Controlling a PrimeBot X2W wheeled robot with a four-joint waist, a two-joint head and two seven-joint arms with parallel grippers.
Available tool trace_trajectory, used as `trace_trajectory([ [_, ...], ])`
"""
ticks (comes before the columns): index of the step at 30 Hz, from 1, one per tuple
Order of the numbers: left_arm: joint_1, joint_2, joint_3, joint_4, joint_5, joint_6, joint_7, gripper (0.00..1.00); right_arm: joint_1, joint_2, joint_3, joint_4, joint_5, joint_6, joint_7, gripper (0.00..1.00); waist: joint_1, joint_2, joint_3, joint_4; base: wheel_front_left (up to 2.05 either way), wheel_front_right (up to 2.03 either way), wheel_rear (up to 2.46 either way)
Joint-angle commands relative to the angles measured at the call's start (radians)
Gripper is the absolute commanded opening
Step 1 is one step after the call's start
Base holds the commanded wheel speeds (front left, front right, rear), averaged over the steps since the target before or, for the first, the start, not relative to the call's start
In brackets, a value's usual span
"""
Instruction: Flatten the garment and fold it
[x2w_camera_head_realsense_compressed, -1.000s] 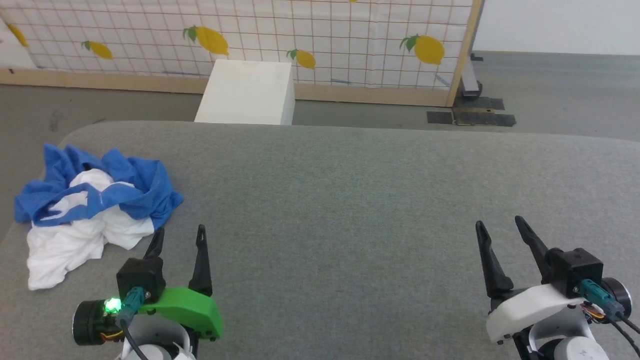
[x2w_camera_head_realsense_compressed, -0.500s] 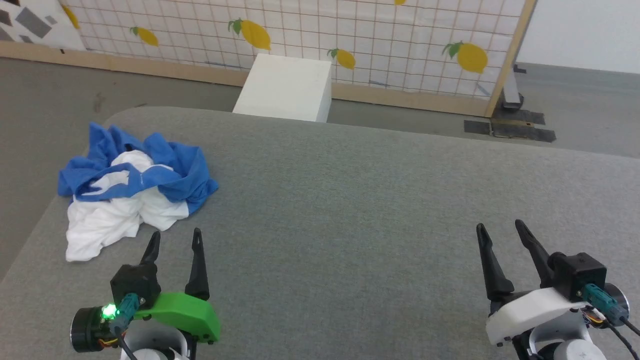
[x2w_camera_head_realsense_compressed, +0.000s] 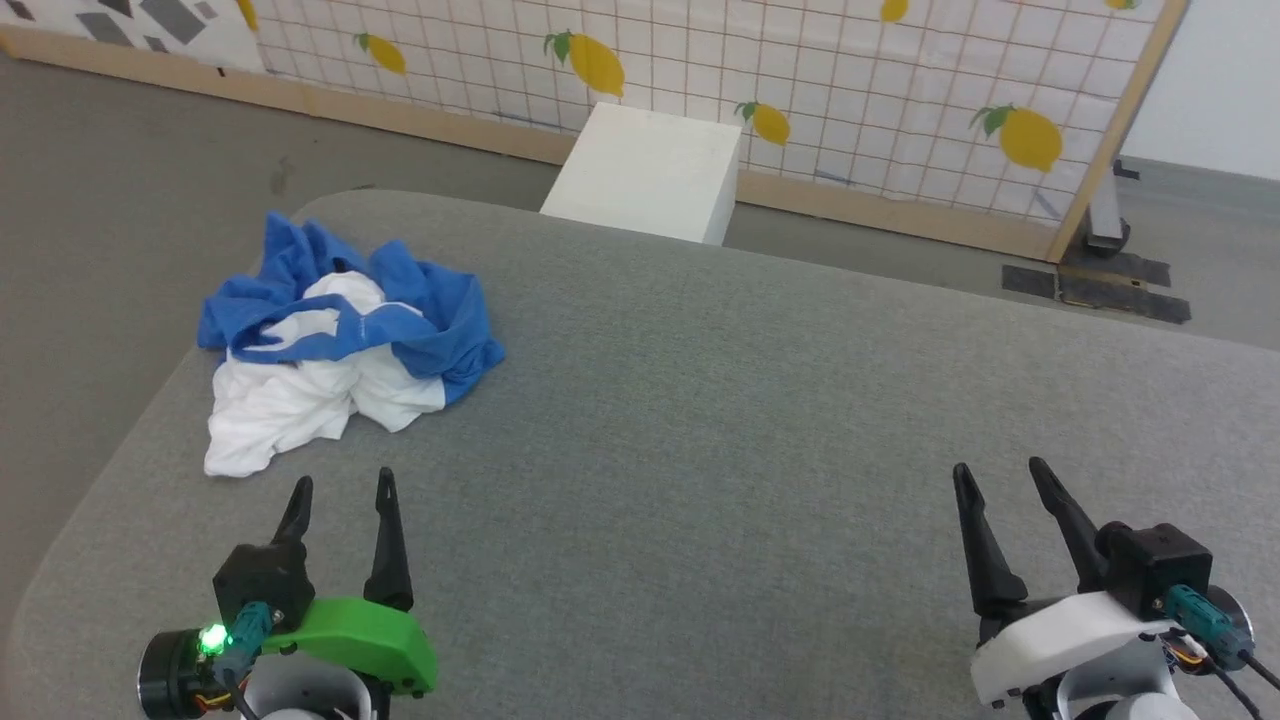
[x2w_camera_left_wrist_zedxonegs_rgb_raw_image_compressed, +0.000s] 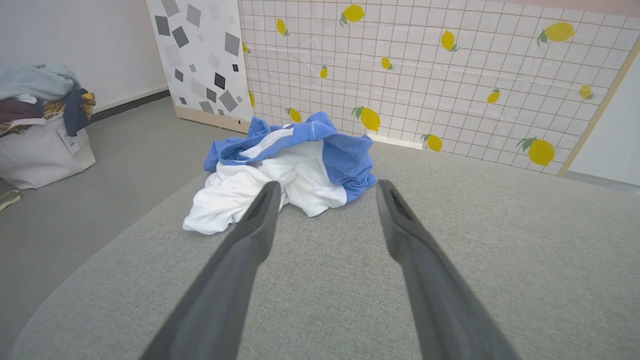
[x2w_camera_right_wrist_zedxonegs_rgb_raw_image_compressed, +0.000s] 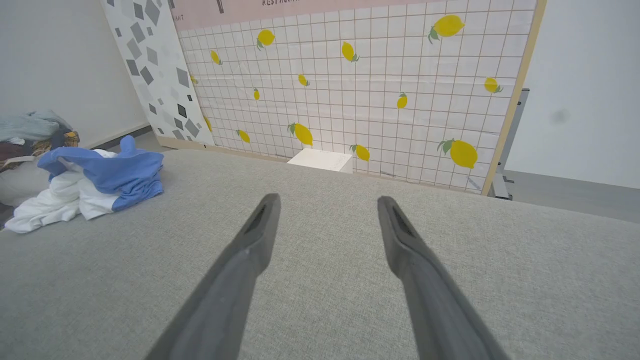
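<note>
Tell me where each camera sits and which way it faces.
Head view: high on the robot, looking forward and down over the grey surface; left tool and right tool at the bottom, both open.
Left wrist view: low, looking along the left tool toward the crumpled garment just ahead.
Right wrist view: low, looking along the right tool toward the lemon panel; garment far left.
Shared: all three show the garment and the panel.

I hold my left gripper (x2w_camera_head_realsense_compressed: 340, 492) low at the left, fingers spread and empty. My right gripper (x2w_camera_head_realsense_compressed: 1000, 480) sits low at the right, likewise parted, gripping nothing.
</note>
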Motion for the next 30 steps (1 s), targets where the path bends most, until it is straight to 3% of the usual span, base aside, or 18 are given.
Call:
trace_trajectory([
  [1, 0.016, -0.002, 0.001, 0.003, -0.011, 0.007, -0.015, 1.00, 0.010, 0.000, 0.000, 0.007, 0.015, -0.001, -0.012, 1.00, -0.0001, 0.0000, 0.000, 0.020, 0.00, 0.00, 0.00],
  [30, 0.043, -0.004, 0.014, 0.024, -0.055, 0.029, -0.074, 1.00, 0.025, 0.001, 0.009, 0.058, 0.061, -0.001, -0.071, 1.00, -0.0001, 0.0000, -0.008, 0.162, 0.00, 0.00, 0.00],
])
